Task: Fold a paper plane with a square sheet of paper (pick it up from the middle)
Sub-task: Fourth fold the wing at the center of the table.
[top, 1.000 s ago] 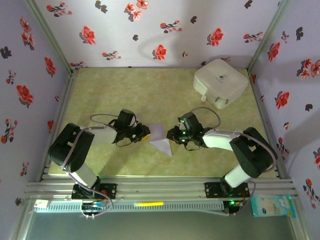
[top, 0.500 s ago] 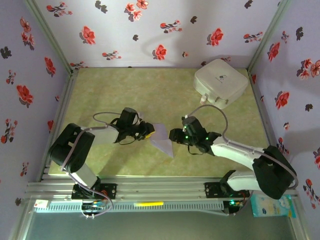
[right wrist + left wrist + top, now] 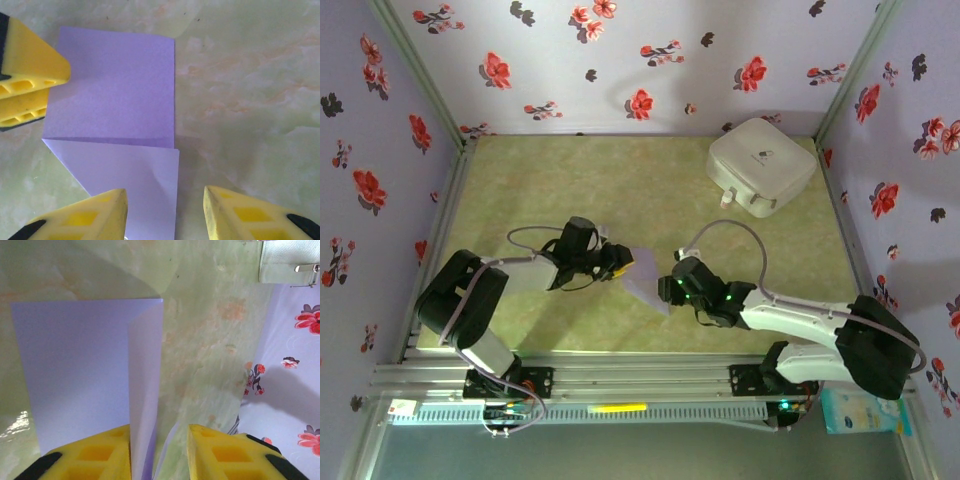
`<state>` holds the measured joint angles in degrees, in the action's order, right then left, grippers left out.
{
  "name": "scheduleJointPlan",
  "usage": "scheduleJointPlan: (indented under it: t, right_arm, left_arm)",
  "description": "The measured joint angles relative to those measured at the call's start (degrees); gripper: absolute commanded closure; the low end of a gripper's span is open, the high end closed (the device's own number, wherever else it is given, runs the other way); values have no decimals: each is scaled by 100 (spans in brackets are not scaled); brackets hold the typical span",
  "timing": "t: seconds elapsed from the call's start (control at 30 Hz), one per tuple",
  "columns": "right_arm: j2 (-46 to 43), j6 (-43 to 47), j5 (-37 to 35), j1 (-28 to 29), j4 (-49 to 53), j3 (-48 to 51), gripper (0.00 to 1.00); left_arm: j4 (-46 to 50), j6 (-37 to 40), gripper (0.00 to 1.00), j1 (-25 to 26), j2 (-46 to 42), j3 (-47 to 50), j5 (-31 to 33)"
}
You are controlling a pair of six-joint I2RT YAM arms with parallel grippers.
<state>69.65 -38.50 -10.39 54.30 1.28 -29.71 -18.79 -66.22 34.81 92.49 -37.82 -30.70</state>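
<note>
sheet: square sheet of paper [image 3: 642,272] [image 3: 115,105] lying folded mid-worktop [image 3: 570,180], between both grippers
left gripper [image 3: 617,263] [image 3: 159,450]: fingers standing slightly apart, sheet's flap running between them
right gripper [image 3: 667,284] [image 3: 165,215]: spread, reaching over sheet's opposite edge
surroundings: white box [image 3: 763,165] sitting far-right, well apart

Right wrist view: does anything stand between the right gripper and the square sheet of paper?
Nothing visible does: the square sheet of paper lies directly ahead, its near edge between the open fingers of the right gripper.
</note>
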Motion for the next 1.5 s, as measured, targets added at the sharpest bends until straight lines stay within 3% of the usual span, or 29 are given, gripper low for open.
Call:
scheduleJointPlan:
  t: [0.17, 0.4, 0.57, 0.77, 0.9, 1.1, 1.5]
  right_arm:
    - [-85, 203, -173, 170, -197, 227, 56]
    - [-234, 363, -409, 271, -256, 352, 55]
    - [-568, 518, -748, 313, 92, 358, 49]
    - [-1255, 892, -1012, 315, 354, 470, 34]
    - [-1670, 1016, -1080, 313, 280, 721, 36]
    - [-1823, 1215, -1045, 313, 125, 949, 38]
    - [-422, 2730, -658, 715, -684, 710, 41]
  left_arm:
    - [-247, -184, 73, 105, 0, 118, 0]
    - [-459, -321, 94, 149, 0, 179, 46]
    - [-487, -396, 98, 149, -125, 260, 404]
    - [-603, -483, 98, 149, -299, 286, 837]
    - [-649, -546, 97, 149, -352, 356, 973]
    - [-634, -575, 85, 149, -481, 472, 1034]
    - [-739, -577, 80, 175, -431, 472, 809]
